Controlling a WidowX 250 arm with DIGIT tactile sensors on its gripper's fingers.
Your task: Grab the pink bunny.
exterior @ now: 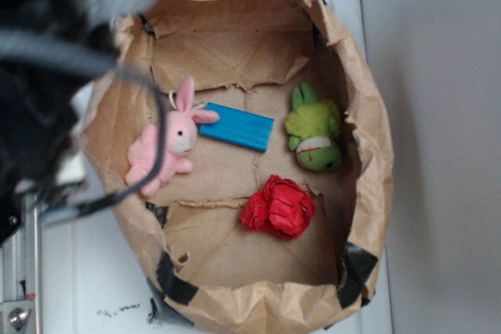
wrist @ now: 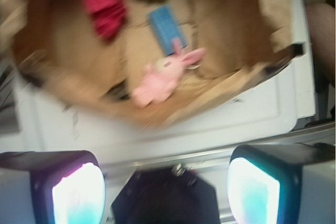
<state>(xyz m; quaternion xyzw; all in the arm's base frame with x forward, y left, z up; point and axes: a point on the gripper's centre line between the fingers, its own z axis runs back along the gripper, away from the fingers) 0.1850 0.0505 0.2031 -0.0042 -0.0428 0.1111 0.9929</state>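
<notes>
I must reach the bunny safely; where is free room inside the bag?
Bare floor lies below the pink bunny, left of the red wrinkly ball. It is crowded where the blue block touches its ear and the green plush.

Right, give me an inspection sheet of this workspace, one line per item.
Surface: brown paper bag rolled open, creased floor, black tape on its rim; it sits on a white top.
Job's things: pink bunny lies on the bag floor at the left, ears toward the back, untouched.
Clutter: blue block beside the bunny's ears; green plush toy at the right; red wrinkly ball near the front.
Grippers: gripper open, outside the bag, holding nothing; wrist view blurred.
Cables: dark cable loops in front of the bunny in the exterior view.
Surroundings: grey wall at the right; metal frame lower left.
</notes>
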